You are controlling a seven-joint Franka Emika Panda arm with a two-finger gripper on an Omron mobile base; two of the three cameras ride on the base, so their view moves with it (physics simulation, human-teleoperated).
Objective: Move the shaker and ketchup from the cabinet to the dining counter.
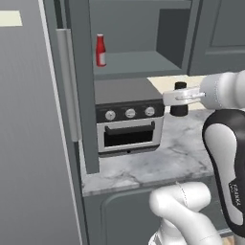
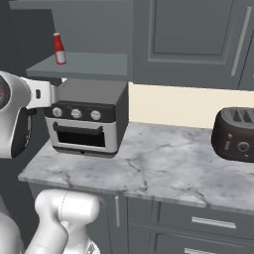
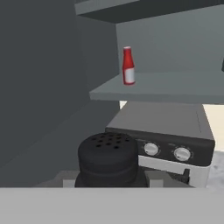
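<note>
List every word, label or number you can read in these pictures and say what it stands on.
"FRANKA": on the dark band of the robot arm, running vertically in the left base view; small but legible.
The ketchup has a white label patch, with no text I can make out.
The toaster oven knobs carry no readable marks.

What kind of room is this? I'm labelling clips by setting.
A kitchen, rendered: a toaster oven and a toaster stand on a marble counter, with ketchup on a cabinet shelf above.
</note>
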